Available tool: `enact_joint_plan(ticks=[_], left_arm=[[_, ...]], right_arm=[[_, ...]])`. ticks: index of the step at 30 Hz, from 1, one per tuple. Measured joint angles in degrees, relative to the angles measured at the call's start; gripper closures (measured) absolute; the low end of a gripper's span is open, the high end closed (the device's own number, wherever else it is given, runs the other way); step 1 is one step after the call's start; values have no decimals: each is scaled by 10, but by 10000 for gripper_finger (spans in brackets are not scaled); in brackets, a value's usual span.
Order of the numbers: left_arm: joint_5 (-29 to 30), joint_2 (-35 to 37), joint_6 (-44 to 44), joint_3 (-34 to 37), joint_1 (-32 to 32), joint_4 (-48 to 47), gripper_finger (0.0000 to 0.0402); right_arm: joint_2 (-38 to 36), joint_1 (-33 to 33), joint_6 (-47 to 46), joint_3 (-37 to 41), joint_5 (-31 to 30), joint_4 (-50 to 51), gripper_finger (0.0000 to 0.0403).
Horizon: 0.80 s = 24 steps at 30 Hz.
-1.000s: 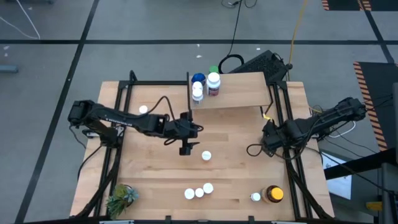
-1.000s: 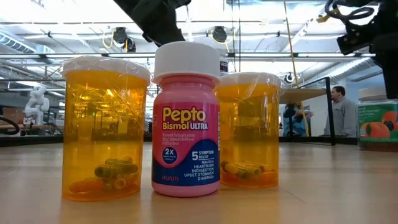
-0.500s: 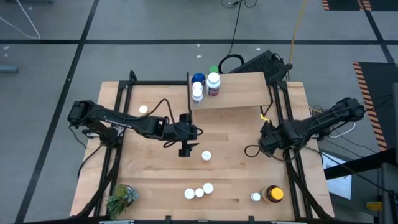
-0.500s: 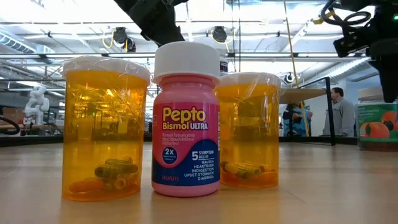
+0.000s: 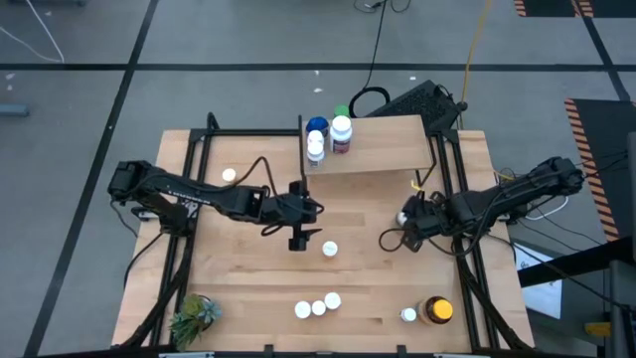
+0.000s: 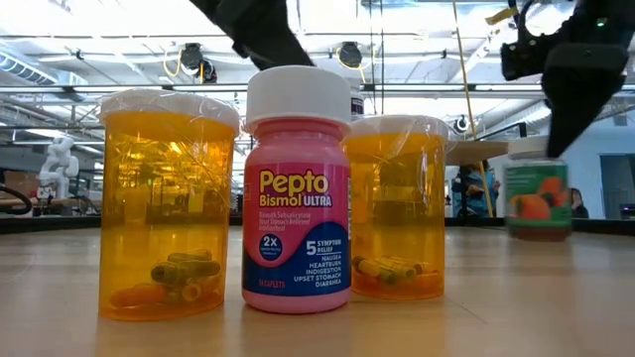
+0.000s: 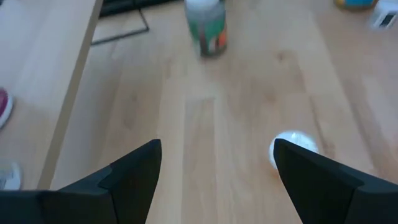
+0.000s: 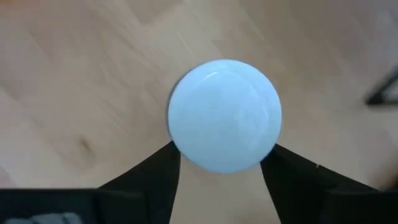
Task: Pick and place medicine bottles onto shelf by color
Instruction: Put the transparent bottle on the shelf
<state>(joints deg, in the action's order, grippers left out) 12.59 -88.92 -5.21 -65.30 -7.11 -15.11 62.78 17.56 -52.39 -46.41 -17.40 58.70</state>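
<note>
High view: right gripper clamps bottle mid-table.

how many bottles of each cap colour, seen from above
white caps: 10
blue cap: 1
green cap: 1
amber jar: 1
total: 13
</note>
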Motion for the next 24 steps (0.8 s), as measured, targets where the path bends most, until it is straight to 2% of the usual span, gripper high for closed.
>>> enact_joint_plan(ticks=[3, 8, 15, 18, 24], left_arm=[[-8, -12, -6, 0, 0, 39, 87], [-32, -47, -51, -1, 0, 142, 87], [-140, -173, -141, -18, 12, 397, 87], [-154, -225, -142, -56, 26, 444, 87], [-248, -325, -124, -165, 58, 413, 87]], right_arm=[[0, 0, 27, 13, -4, -52, 203], [0, 0, 43, 17, -6, -56, 204], [-5, 14, 98, 19, 0, -102, 196], [-9, 23, 131, 19, 0, -139, 167], [-21, 28, 166, 19, -19, -178, 105]])
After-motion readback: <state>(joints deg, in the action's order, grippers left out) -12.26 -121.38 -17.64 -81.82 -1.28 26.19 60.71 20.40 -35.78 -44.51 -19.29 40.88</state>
